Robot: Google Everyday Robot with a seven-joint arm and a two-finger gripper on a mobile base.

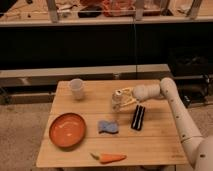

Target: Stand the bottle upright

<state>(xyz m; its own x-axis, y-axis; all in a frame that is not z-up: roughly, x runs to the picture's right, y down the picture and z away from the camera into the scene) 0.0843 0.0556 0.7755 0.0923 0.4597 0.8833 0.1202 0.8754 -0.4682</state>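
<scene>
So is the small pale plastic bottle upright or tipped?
Upright, roughly: the small pale plastic bottle has its cap on top; gripper shut around it, over the wooden table.

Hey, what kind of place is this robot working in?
Probably a robotics lab or workshop: a wooden table laid with test props and a cluttered shelf behind it. The gripper is over the table, shut on the bottle.
</scene>
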